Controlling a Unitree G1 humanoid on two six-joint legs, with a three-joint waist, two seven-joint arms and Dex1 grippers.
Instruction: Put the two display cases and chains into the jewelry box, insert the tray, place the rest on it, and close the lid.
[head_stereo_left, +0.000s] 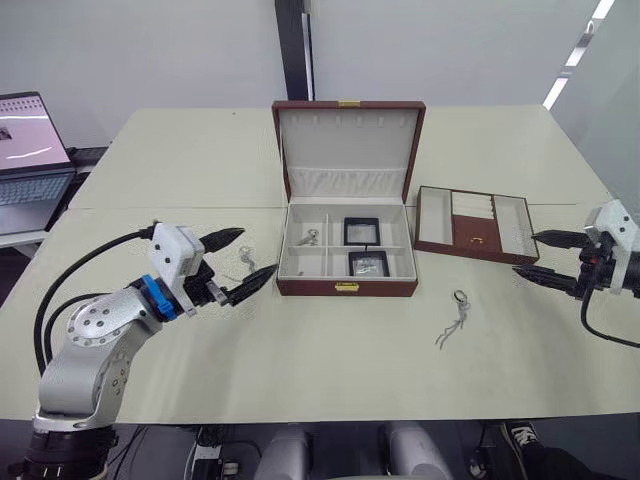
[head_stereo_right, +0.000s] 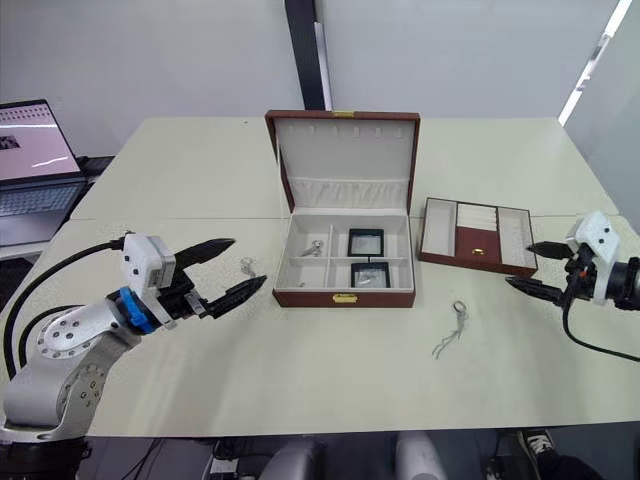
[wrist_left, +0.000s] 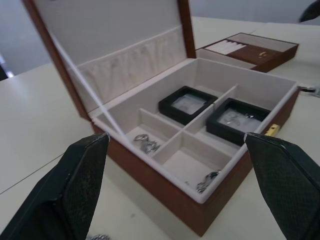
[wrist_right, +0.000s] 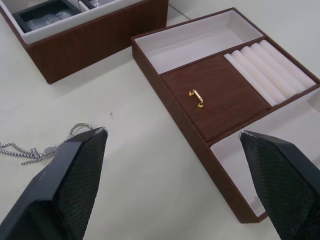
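Jewelry box (head_stereo_left: 346, 287): I see it mid-tabletop, its lid (head_stereo_left: 348, 148) standing upright and open.
Display cases: both are already in the box's right-hand compartments, far case (head_stereo_left: 361, 231) and near case (head_stereo_left: 368, 263).
Chains: one chain in the box (head_stereo_left: 308, 238), a small chain on the left (head_stereo_left: 246, 257) lying on the tabletop beside the box, and a longer chain with a ring (head_stereo_left: 455, 318) in front of the box toward the right.
Tray (head_stereo_left: 475, 225): on the tabletop just right of the box, not inserted.
Left gripper (head_stereo_left: 240, 261): fingers spread wide, holding nothing, left of the box near the small chain.
Right gripper (head_stereo_left: 536, 257): fingers apart and empty, just right of the tray.
Left wrist view: I get a second chain piece in the near compartment (wrist_left: 207, 181), which the head views barely resolve.
Right wrist view: it gives me the tray's gold handle (wrist_right: 196, 97) and ring rolls (wrist_right: 270, 69) clearly.
Tabletop (head_stereo_left: 330, 370): pale and matte.
Room: a laptop (head_stereo_left: 30, 160) sits far left, its screen lit; grey wall behind.
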